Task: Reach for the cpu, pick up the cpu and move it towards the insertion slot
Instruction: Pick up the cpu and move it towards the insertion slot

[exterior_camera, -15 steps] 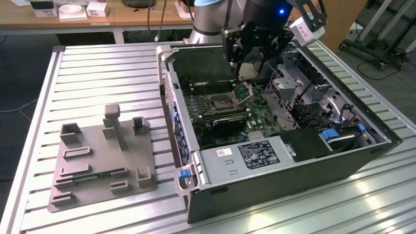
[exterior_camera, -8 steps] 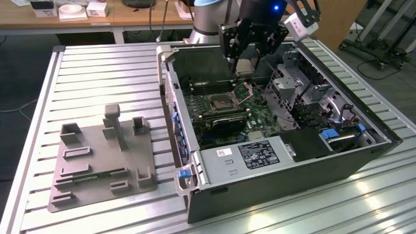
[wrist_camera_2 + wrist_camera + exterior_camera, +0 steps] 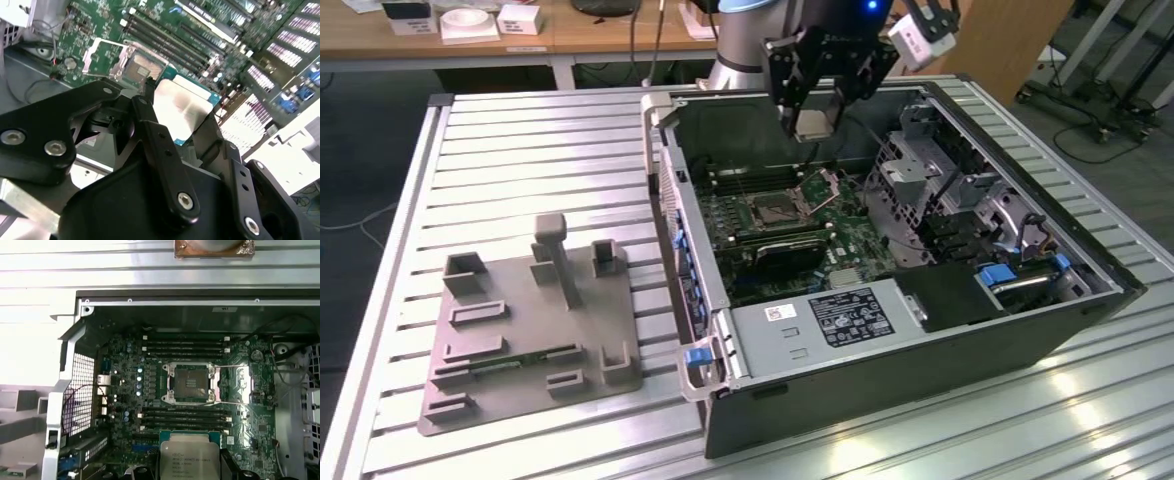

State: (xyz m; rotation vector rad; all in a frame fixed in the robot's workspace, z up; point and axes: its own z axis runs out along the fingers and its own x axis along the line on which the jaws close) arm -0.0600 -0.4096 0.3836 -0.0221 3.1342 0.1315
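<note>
End effector (image 3: pixel 817 110) is clamped on the cpu (image 3: pixel 814 123) by opposite edges, chip held in the air above the motherboard (image 3: pixel 781 225), short of the insertion slot (image 3: pixel 775 208) with its plate open. Judgement: light, stiff, slick metal lid (image 3: pixel 182 107), fragile underside; edge grip is right, keep it level.

A shiny silver metal top is shown by the cpu (image 3: pixel 190 460) clamped in the gripper (image 3: pixel 175 125), whose fingers (image 3: pixel 160 145) appear matt black. Beneath it, the insertion slot (image 3: pixel 191 383) is framed in bright metal on glossy green board (image 3: pixel 130 405)
</note>
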